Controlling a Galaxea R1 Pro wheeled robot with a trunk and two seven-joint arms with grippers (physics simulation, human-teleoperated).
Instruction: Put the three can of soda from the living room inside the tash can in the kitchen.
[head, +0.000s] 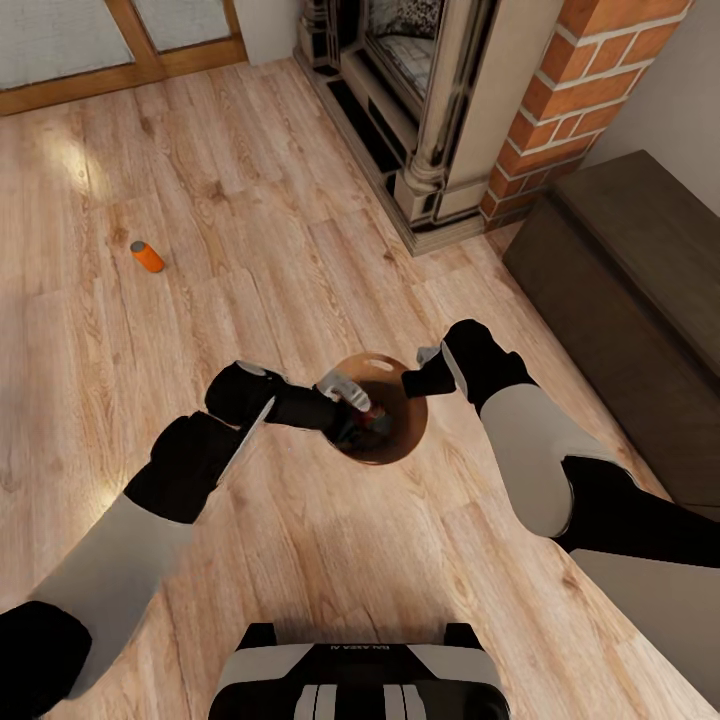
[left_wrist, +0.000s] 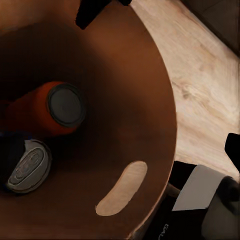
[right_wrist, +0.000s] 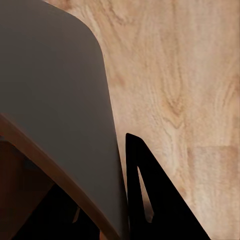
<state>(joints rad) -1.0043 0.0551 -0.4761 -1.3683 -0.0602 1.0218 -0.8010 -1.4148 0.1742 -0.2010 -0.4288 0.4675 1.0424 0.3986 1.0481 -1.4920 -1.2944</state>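
On the light plank floor (head: 250, 250) of the living room, one can of soda (head: 147, 257) lies on its side far out to the left, well apart from both arms.

The left tool (head: 352, 398) reaches over the near-left rim of the tash can (head: 412, 420) — a round glossy brown bin standing on the floor between the two arms. Whether this tool is wide or narrow I cannot tell; its tip is lost against the dark inside of the bin. The left wrist view looks straight down into the bin (left_wrist: 145, 90): an orange can (left_wrist: 42, 112) lies tilted against the inner wall, its dark round end facing the camera, and just beside it sits a second can (left_wrist: 27, 166) showing a grey metal top. A slot-shaped handle opening (left_wrist: 122, 187) in the wall lets the wood floor show through.

The right tool (head: 432, 372) sits at the bin's far-right rim. In the right wrist view one dark finger (right_wrist: 150, 200) stands outside the brown wall (right_wrist: 55, 100), right beside it — the other shows dimly inside the bin, so the two straddle the rim.

Farther right stand the brick fireplace (head: 560, 110) and a dark cabinet (head: 630, 290).
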